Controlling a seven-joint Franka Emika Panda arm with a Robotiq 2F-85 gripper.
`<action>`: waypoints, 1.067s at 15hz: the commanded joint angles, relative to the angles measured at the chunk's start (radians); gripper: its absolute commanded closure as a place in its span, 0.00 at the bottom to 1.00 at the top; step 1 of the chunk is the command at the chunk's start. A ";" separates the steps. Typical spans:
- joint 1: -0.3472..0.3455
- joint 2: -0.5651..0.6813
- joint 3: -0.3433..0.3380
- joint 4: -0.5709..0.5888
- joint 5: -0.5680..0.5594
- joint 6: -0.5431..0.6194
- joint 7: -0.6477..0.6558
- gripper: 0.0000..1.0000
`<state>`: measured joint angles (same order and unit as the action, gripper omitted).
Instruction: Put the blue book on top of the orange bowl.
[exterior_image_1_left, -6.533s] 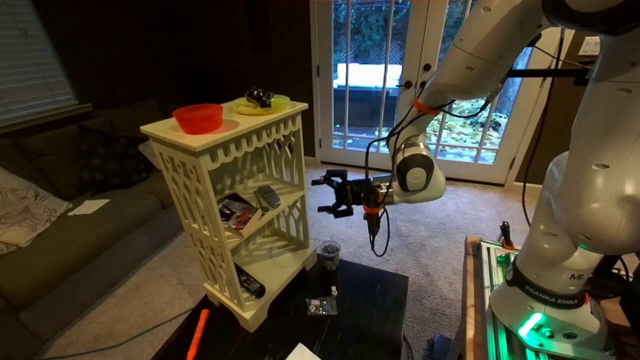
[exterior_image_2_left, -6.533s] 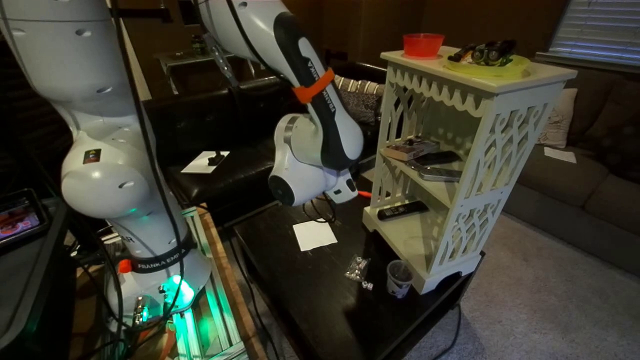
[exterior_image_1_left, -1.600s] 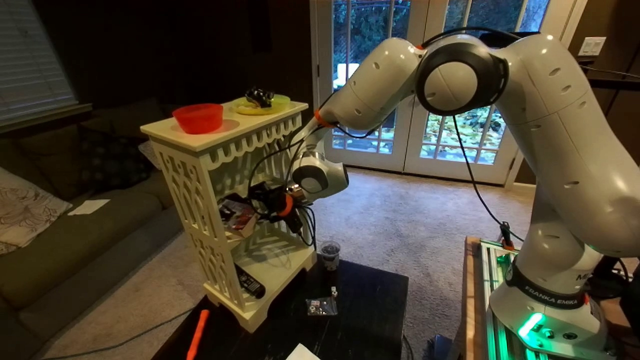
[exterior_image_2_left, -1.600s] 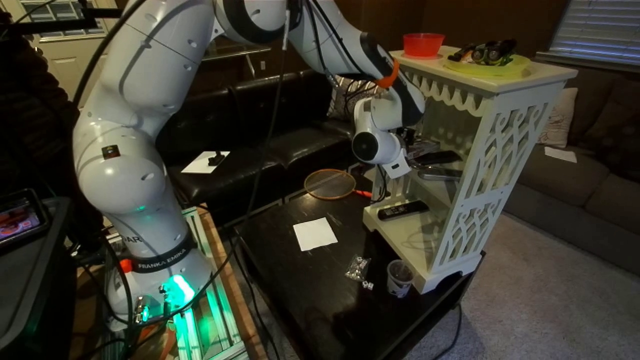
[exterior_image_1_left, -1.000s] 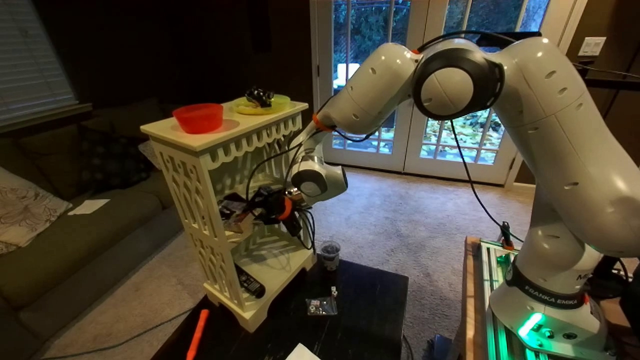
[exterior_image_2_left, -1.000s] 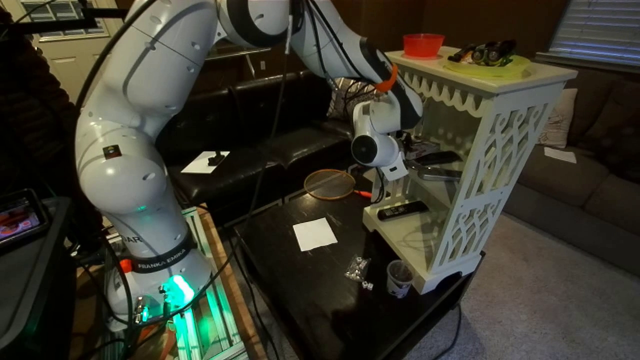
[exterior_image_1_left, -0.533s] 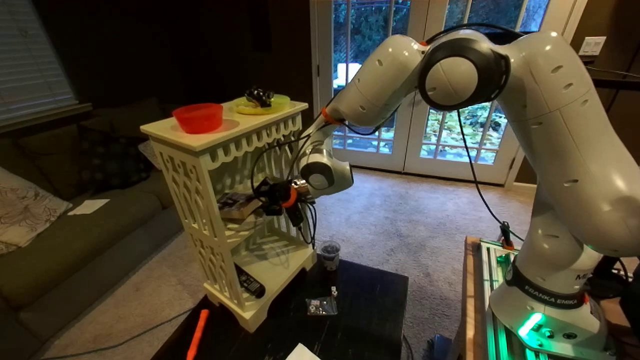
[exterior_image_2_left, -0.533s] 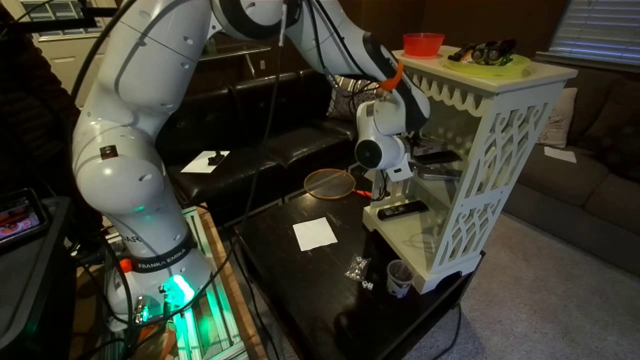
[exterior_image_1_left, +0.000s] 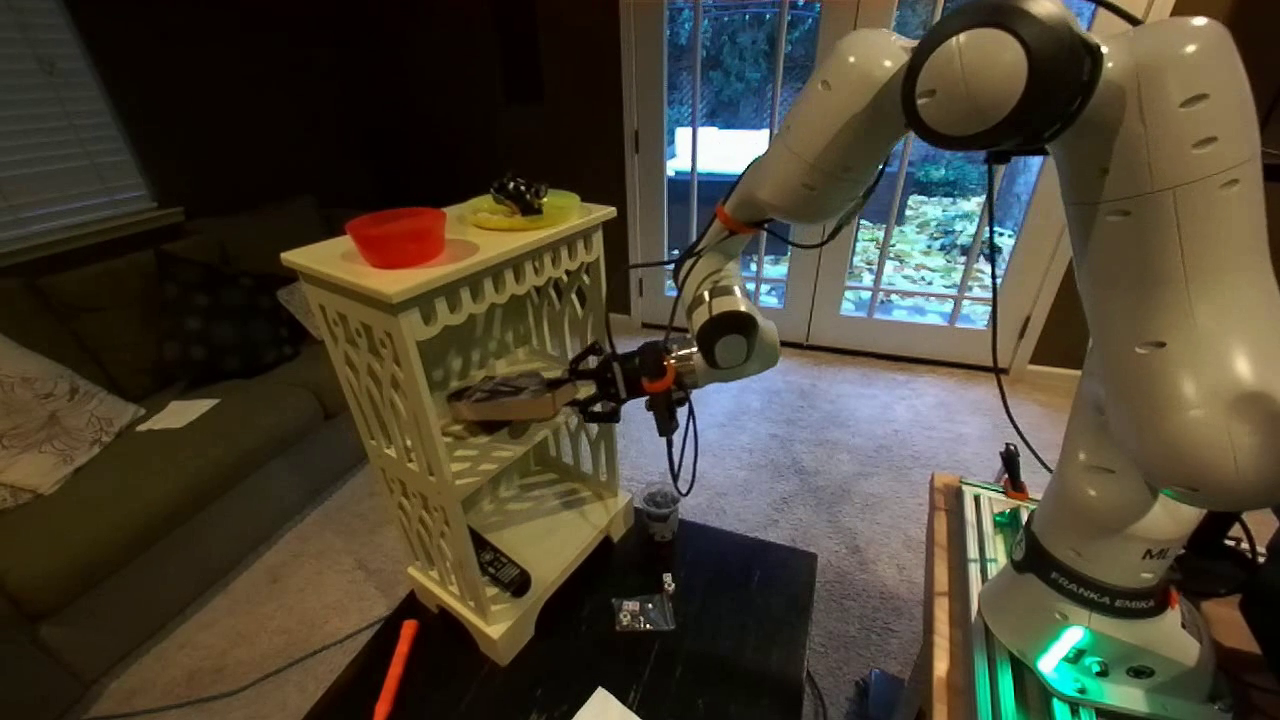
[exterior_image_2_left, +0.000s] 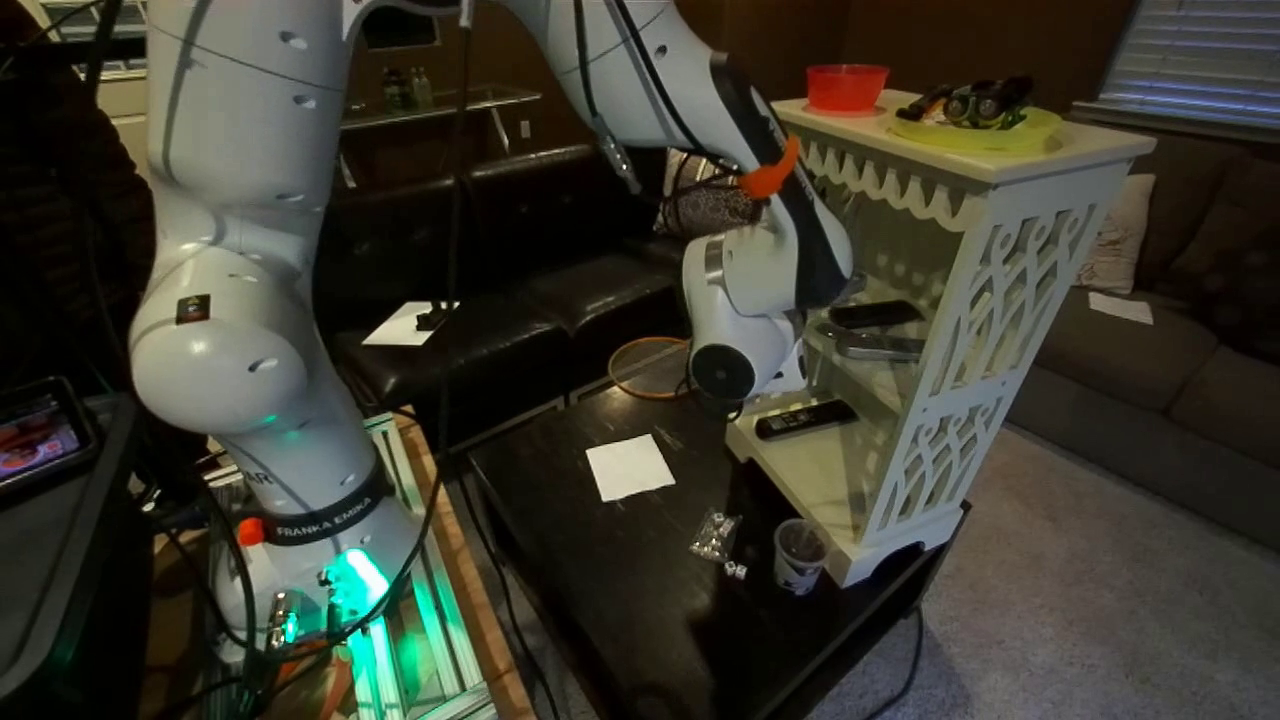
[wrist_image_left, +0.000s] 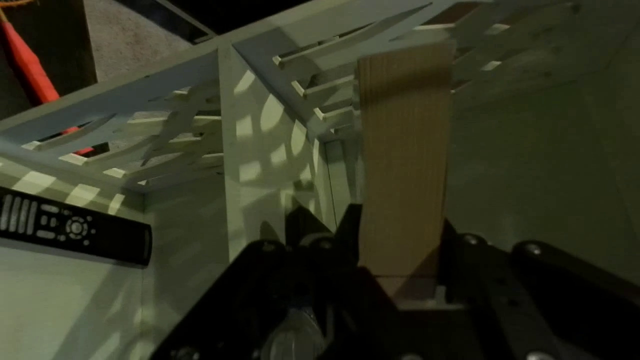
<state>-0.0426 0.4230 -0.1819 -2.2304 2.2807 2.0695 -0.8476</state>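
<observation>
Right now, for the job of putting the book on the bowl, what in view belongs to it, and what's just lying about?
Part of the job:
gripper, closed on the book
red-orange bowl, the destination

Just lying about:
yellow-green plate and the dark items on it
black remote on the bottom shelf
silver handheld device
plastic cup
small clear bag
white paper
racket

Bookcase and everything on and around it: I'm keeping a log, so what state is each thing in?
Bookcase: standing upright
Book: held above the middle shelf
Gripper: closed on the book
Red-orange bowl: upright, uncovered
Yellow plate: bearing a dark object
Lower remote: lying, buttons up
Cup: upright on the table
Plastic bag: lying down; sealed or not, unclear
Glass doors: shut, it seems
Window blind: lowered
Robot base light: lit green
</observation>
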 joint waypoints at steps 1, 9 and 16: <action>-0.062 -0.140 -0.048 -0.176 -0.165 -0.108 0.015 0.92; -0.187 -0.358 -0.137 -0.326 -0.527 -0.398 0.057 0.92; -0.168 -0.625 -0.061 -0.300 -0.543 -0.198 0.291 0.92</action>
<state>-0.2198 -0.0519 -0.2894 -2.5216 1.7529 1.7601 -0.6769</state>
